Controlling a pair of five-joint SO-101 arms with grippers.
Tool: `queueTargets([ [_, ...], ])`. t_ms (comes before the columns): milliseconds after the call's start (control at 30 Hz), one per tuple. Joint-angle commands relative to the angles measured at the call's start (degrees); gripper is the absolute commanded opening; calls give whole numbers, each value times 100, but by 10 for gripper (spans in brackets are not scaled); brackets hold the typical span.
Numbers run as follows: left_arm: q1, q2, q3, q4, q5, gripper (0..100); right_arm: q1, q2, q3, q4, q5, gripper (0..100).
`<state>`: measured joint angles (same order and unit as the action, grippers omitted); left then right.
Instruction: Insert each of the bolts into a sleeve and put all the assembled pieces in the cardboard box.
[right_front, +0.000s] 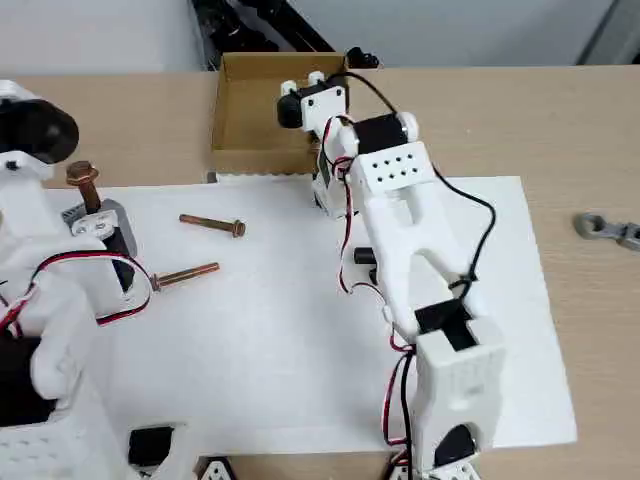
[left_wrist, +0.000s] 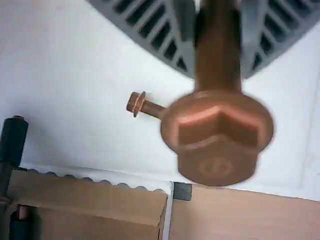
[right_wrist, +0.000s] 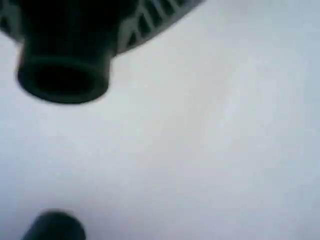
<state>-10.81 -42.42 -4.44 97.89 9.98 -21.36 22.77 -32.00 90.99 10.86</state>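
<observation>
At the left, the left gripper (right_front: 95, 212) is clamping its fingers tightly around the shaft of the held bolt (right_front: 84, 180), which is standing upright with its hexagonal head on top, above the left edge of the white sheet (right_front: 280, 350). Just to its right, the far bolt (right_front: 212, 224) and the near bolt (right_front: 187, 275) are lying flat on the sheet, apart from each other. Behind the sheet, the cardboard box (right_front: 262, 160) is sitting open on the table (right_front: 580, 120). The right gripper (right_front: 327, 188) is hanging at the sheet's far edge, just beside the box's near right corner, its fingers closing on the held sleeve (right_wrist: 63, 75), a black tube with its open end showing. A loose sleeve (right_front: 365, 257) is lying on the sheet near that arm. At the far right, a wrench (right_front: 605, 229) is resting on the bare table.
</observation>
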Motion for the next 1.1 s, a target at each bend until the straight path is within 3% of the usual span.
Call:
queueTargets([
  [0,44,-62,92,-202,-53,5,48,-884,-141,180,-422,3],
  [100,44,-105,426,-325,-53,5,40,-1455,-141,171,-870,2],
  [700,44,-114,585,-677,-18,5,40,-5288,-9,382,-1301,2],
  [867,53,-114,585,-993,-9,5,40,-6554,993,382,-1468,2],
  [1067,53,-114,593,-1310,-9,5,22,-8576,3314,268,-1855,2],
])
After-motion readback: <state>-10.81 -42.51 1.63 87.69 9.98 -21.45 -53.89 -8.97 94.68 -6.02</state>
